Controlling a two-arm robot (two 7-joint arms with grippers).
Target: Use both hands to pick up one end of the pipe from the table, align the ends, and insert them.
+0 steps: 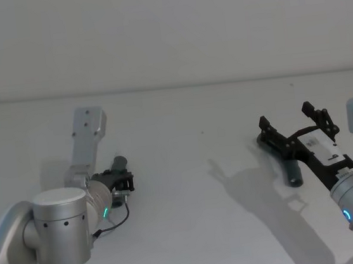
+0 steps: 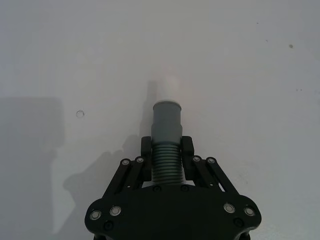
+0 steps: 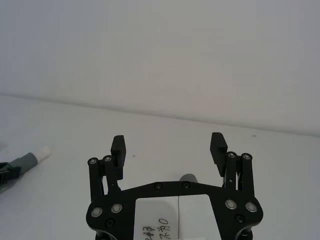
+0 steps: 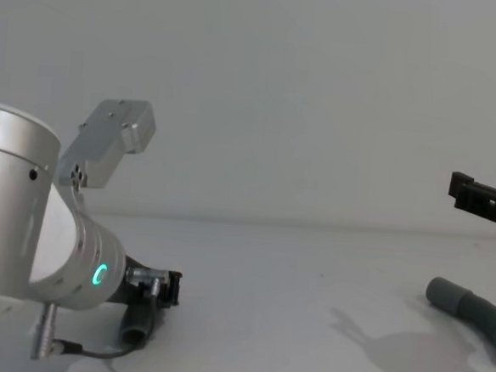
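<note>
Left wrist view gives us the left pincer point(image 2: 167, 145) closed around the ribbed hose piece point(image 2: 166, 167). Its fingers are clamped just behind the smooth grey cuff point(image 2: 167, 122), and the cuff's white tip point(image 2: 169, 89) points away from the wrist over the counter point(image 2: 250, 75). In the head view we see the right pincer point(image 1: 292, 119) on the robot's right, spread wide and holding nothing. It hangs above the short hose piece point(image 1: 294, 173), which lies on the counter beneath it. The two pieces are well apart.
</note>
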